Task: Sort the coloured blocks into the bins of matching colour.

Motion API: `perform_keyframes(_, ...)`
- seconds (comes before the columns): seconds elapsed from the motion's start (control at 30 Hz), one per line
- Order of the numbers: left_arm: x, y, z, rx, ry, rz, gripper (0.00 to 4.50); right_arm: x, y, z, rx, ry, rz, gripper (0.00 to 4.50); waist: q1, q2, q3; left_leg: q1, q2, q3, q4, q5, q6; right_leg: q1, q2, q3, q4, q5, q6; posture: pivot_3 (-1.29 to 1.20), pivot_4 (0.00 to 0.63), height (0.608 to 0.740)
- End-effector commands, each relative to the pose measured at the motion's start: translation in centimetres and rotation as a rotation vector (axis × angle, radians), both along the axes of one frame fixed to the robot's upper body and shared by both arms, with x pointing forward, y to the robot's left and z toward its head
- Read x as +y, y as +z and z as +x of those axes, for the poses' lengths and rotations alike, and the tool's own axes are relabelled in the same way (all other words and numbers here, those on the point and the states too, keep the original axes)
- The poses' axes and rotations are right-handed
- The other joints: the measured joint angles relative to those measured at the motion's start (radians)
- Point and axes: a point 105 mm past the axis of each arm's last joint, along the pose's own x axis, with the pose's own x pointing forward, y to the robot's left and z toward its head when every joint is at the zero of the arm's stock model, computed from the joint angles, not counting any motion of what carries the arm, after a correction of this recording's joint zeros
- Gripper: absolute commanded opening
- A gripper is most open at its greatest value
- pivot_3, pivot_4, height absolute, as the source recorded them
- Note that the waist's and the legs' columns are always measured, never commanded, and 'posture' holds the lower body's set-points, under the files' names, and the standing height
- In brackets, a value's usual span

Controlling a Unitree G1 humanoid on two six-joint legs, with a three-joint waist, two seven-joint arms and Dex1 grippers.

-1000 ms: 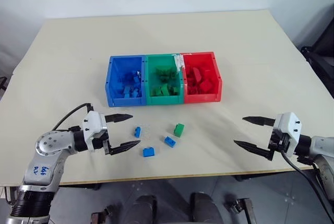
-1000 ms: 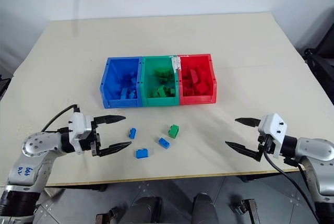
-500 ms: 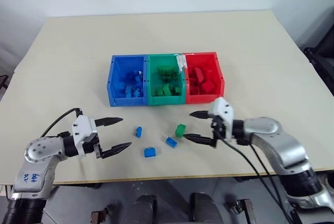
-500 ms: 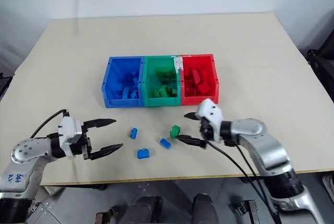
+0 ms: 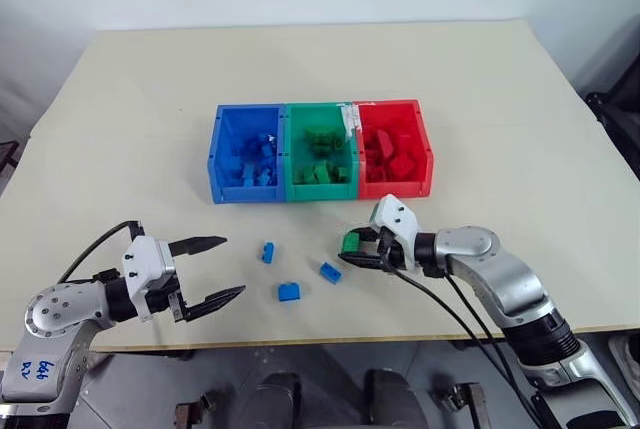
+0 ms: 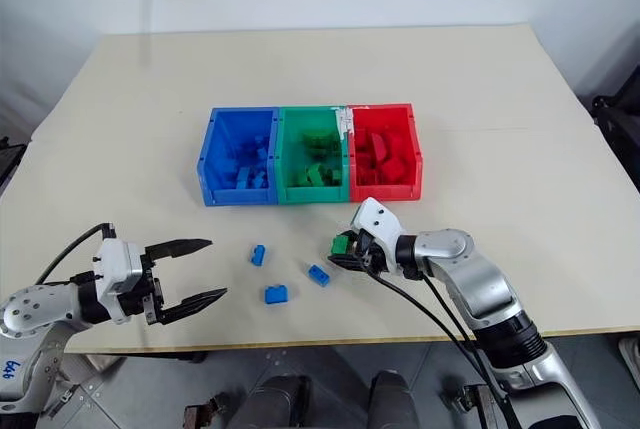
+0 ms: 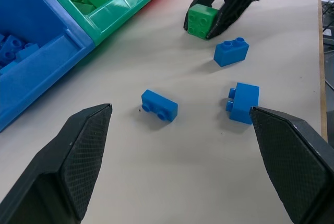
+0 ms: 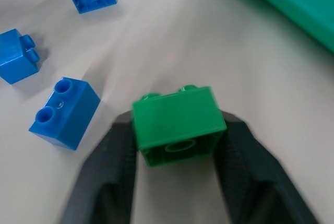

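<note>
1. Pale beige, the surface (image 5: 480,89) fills the scene beneath a white wall, and everything that matters lies in its near half.

2. Nearest the front edge, toward the front-left corner, the left claw (image 5: 208,271) hangs with its fingers spread wide and nothing between them.

3. Just beyond it lie three loose blue blocks: one near the front edge (image 5: 288,291), one a little farther back and to the left (image 5: 267,252), and one to the right (image 5: 329,271).

4. Near the middle of the front half, the right claw (image 5: 349,250) has its two fingers pressed against opposite sides of the green block (image 5: 351,241). The right wrist view shows that block (image 8: 178,124) wedged between the fingers, so I judge it gripped.

5. The deciding relation is that the green bin (image 5: 320,152) lies straight beyond the gripped block, away from the front edge and a touch to the left. It is the middle one of the joined row, between the blue bin (image 5: 246,153) and the red bin (image 5: 395,149).

6. Each bin's long side runs front to back, so a carry directly away from the front edge should cross the green bin's near wall.

7. I judge that the right arm is far the nearer for this drop, while the left arm is better placed for the blue blocks.
</note>
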Motion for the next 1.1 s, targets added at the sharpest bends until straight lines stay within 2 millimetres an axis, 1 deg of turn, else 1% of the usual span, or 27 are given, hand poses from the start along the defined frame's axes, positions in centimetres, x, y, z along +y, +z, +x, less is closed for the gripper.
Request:
perform_keyframes(0.03,0.1,1.6,0.1,-0.062,0.020,-0.036,4.50,0.9,4.1,0.3,-0.105,0.034,0.121,1.53,-0.002,0.000,0.000,0.000,0.000,0.000,0.000,0.000,0.000,0.000,0.000,0.000,0.000,0.000,0.000,0.00,0.150,0.740)
perform_keyframes(0.1,0.2,1.7,0.2,-0.066,0.044,-0.056,4.50,1.3,5.9,1.1,-0.142,0.023,0.165,1.53,-0.005,0.000,0.000,0.000,0.001,0.001,0.000,0.000,0.000,0.000,0.000,0.000,0.000,0.000,0.000,0.00,0.150,0.740)
perform_keyframes(0.2,0.6,1.4,0.3,-0.061,0.086,-0.069,4.50,2.3,9.2,3.1,-0.203,0.005,0.224,1.53,-0.010,0.000,0.000,0.000,0.001,0.001,0.000,0.000,0.000,0.000,0.001,0.000,0.001,0.000,0.000,0.00,0.150,0.740)
perform_keyframes(0.27,0.8,1.3,0.4,-0.057,0.116,-0.088,4.50,2.9,10.5,4.6,-0.234,-0.021,0.236,1.53,-0.014,0.000,0.000,0.000,0.001,0.001,0.000,0.000,0.000,0.000,0.001,0.000,0.001,0.000,0.000,0.00,0.150,0.740)
perform_keyframes(0.37,1.0,1.3,0.5,-0.055,0.148,-0.113,4.50,3.7,11.3,6.4,-0.291,-0.039,0.220,1.53,-0.019,0.000,0.000,0.000,0.001,0.000,-0.001,0.000,0.000,0.000,0.001,0.000,0.003,0.000,0.000,0.00,0.150,0.740)
perform_keyframes(0.47,1.3,1.1,0.4,-0.052,0.171,-0.124,4.50,4.6,11.1,8.3,-0.313,-0.068,0.202,1.53,-0.026,0.000,0.000,0.000,0.000,-0.001,-0.001,0.000,0.000,-0.001,0.000,0.000,0.005,0.000,0.000,0.00,0.150,0.740)
perform_keyframes(0.53,1.4,1.1,0.3,-0.051,0.183,-0.129,4.50,4.9,10.8,9.2,-0.335,-0.075,0.176,2.25,-0.030,0.000,0.000,0.000,0.000,-0.001,-0.001,0.000,0.000,-0.001,0.000,0.000,0.005,0.000,0.000,0.00,0.150,0.740)
perform_keyframes(0.57,1.4,1.1,0.3,-0.050,0.185,-0.130,4.50,5.0,10.8,9.5,-0.344,-0.078,0.173,2.53,-0.030,0.000,0.000,0.000,0.000,0.000,-0.001,0.000,0.000,-0.001,0.000,0.000,0.005,0.000,0.000,0.00,0.150,0.740)
perform_keyframes(0.67,1.5,1.1,0.1,-0.046,0.185,-0.126,4.50,4.5,11.5,9.8,-0.370,-0.089,0.195,3.54,-0.032,0.000,0.000,0.000,0.000,0.000,-0.002,0.000,0.000,-0.002,0.000,0.000,0.005,0.000,0.000,0.00,0.150,0.740)
perform_keyframes(0.73,1.5,1.0,0.2,-0.041,0.179,-0.122,4.50,3.6,11.5,9.3,-0.384,-0.085,0.199,4.22,-0.031,0.000,0.000,0.000,0.000,0.000,-0.002,0.000,0.000,-0.002,0.000,0.000,0.005,0.000,0.000,0.00,0.150,0.740)
perform_keyframes(0.77,1.4,1.0,0.3,-0.039,0.171,-0.119,4.50,3.1,11.4,8.9,-0.391,-0.077,0.200,4.47,-0.031,0.000,0.000,0.000,0.000,0.000,-0.002,0.000,0.000,-0.002,0.000,0.000,0.005,0.000,0.000,0.00,0.150,0.740)
perform_keyframes(0.87,0.6,1.0,0.8,-0.042,0.118,-0.101,4.50,0.9,11.4,6.5,-0.415,-0.028,0.241,4.47,-0.018,0.000,0.000,0.000,0.000,-0.002,-0.002,0.000,0.000,-0.002,0.000,-0.001,0.005,0.000,0.000,0.00,0.150,0.740)
perform_keyframes(0.93,-0.1,1.0,1.1,-0.041,0.071,-0.086,4.50,-1.5,11.1,4.2,-0.428,-0.004,0.275,4.47,-0.004,0.000,0.000,-0.001,-0.001,-0.003,-0.001,0.000,0.000,0.000,0.000,-0.001,0.005,0.000,0.000,0.00,0.150,0.740)
perform_keyframes(1.1,-1.4,0.7,2.1,-0.019,-0.052,-0.046,4.50,-8.1,7.6,-0.8,-0.383,-0.016,0.153,4.47,0.004,0.000,0.000,-0.001,-0.002,-0.001,0.000,-0.001,0.001,0.000,0.000,-0.001,0.001,0.000,0.000,0.00,0.150,0.740)
